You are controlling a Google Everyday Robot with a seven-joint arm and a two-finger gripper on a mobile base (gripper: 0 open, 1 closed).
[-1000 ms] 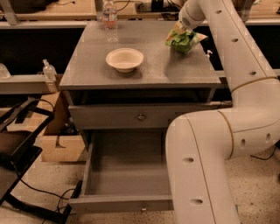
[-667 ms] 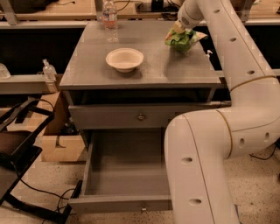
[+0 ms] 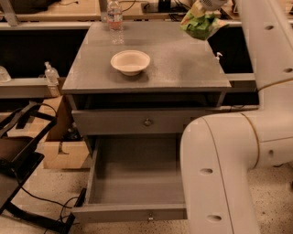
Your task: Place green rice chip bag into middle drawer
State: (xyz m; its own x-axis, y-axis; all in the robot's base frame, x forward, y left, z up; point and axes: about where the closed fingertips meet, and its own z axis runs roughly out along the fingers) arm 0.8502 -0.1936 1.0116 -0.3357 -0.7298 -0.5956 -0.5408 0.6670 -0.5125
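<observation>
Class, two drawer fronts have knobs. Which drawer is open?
The lower drawer: pulled out, its inside showing, while the upper drawer sits shut. The gripper holds the green bag above the far right corner of the cabinet.

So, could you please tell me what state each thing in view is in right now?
gripper: shut on the green rice chip bag, above the back right corner of the tabletop.
green rice chip bag: held clear of the tabletop.
middle drawer: pulled open, nothing seen inside.
upper drawer: shut.
bowl: upright, empty.
water bottle: upright.
</observation>
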